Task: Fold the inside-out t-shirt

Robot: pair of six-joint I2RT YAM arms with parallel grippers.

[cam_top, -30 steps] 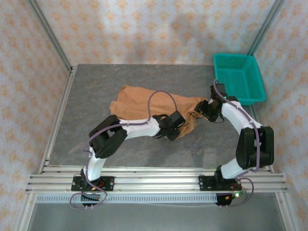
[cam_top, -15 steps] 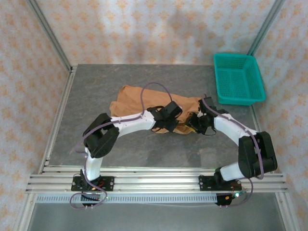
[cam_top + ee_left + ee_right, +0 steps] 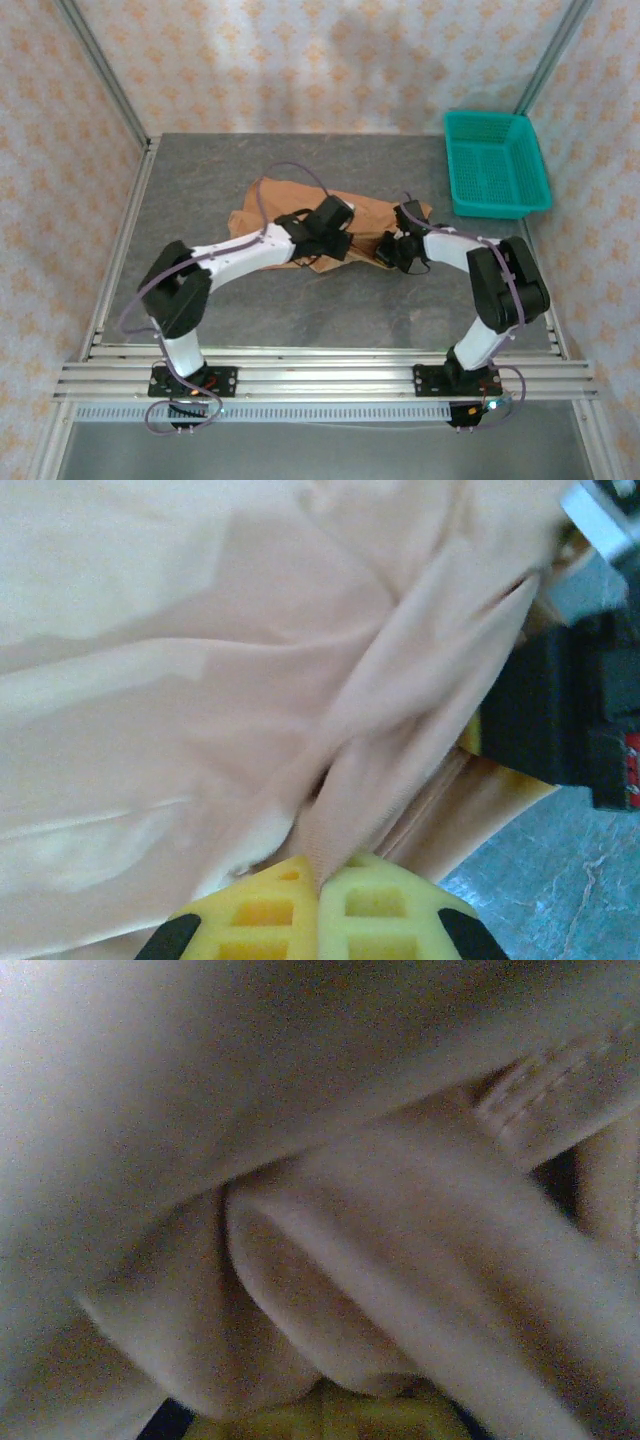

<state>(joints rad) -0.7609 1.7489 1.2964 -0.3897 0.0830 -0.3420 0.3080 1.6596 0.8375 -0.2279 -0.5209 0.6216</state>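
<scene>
The inside-out t-shirt (image 3: 365, 208) lies bunched on the grey table (image 3: 200, 180), a tan cloth. My left gripper (image 3: 336, 243) sits at its near edge. In the left wrist view the yellow fingertips (image 3: 322, 880) are shut on a raised fold of the t-shirt (image 3: 200, 680). My right gripper (image 3: 392, 250) is at the near right part of the cloth, close to the left one. In the right wrist view its yellow tips (image 3: 325, 1412) are together under folds of the t-shirt (image 3: 330, 1260), with cloth bulging right at them.
A teal basket (image 3: 495, 165) stands at the table's back right corner. The enclosure's metal posts and patterned walls ring the table. The right gripper's black body (image 3: 570, 720) is close beside the left gripper's pinch.
Both grippers have shut on the cloth. The left arm moved up and left, the right arm moved left toward the centre. The shirt's near flap has been drawn back with them.
</scene>
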